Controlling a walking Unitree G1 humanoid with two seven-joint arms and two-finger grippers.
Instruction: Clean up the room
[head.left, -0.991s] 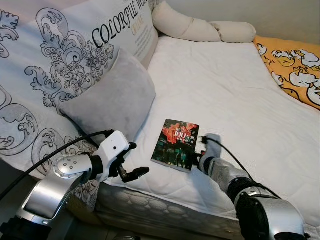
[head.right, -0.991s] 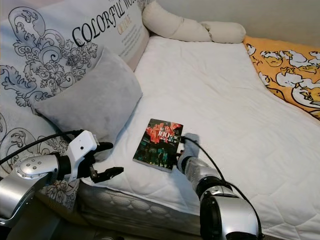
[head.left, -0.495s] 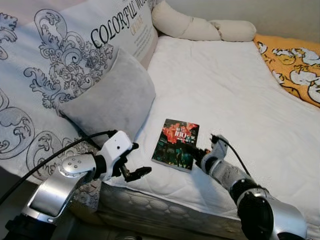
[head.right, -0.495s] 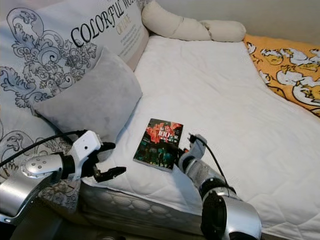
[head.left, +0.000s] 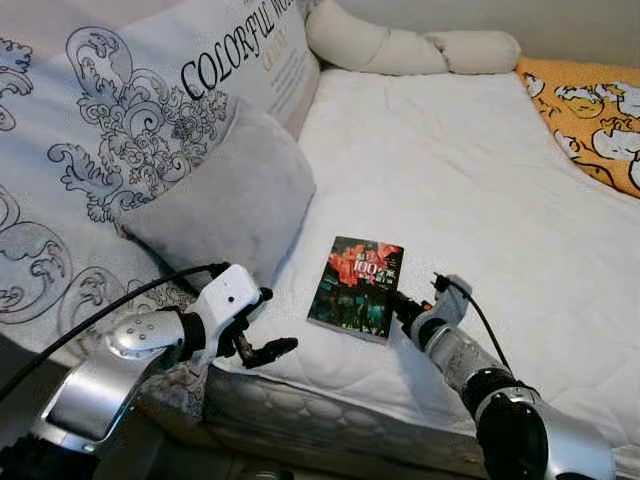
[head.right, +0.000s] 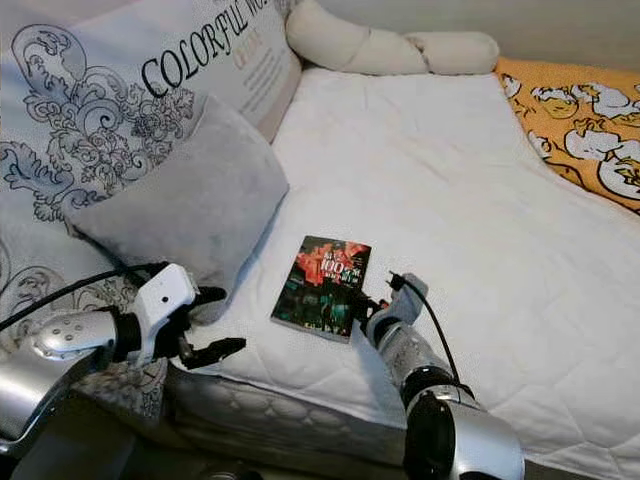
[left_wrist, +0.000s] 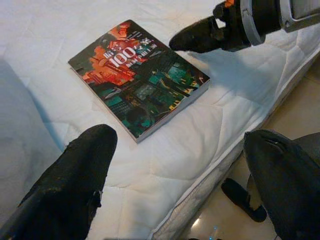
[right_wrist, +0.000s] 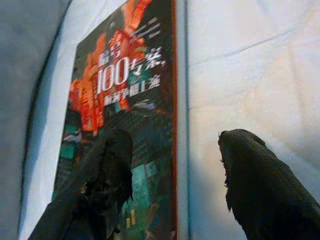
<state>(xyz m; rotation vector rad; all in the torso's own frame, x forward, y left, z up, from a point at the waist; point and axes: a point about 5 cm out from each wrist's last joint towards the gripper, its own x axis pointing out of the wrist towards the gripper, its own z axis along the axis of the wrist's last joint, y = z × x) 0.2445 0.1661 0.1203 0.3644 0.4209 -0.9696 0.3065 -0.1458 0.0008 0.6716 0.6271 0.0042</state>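
A dark paperback book (head.left: 357, 287) with a red and teal cover lies flat on the white bed sheet (head.left: 450, 170), close to the mattress's front edge. My right gripper (head.left: 398, 303) is low at the book's right edge and open. In the right wrist view one finger (right_wrist: 107, 170) hangs over the book (right_wrist: 120, 85) and the other finger (right_wrist: 255, 175) over the sheet beside it. My left gripper (head.left: 272, 322) hovers open off the mattress edge, left of the book. Its two fingers (left_wrist: 75, 175) frame the book (left_wrist: 137, 75) in the left wrist view.
A grey pillow (head.left: 225, 195) leans just left of the book against a large patterned cushion (head.left: 130, 110). A cream bolster (head.left: 400, 50) lies at the bed's far end. An orange printed blanket (head.left: 600, 110) covers the right side. A dark object (left_wrist: 245, 197) lies on the floor below the mattress.
My right gripper has turned, so its fingers now straddle the book's right edge. The left arm has barely moved. The camera has shifted slightly.
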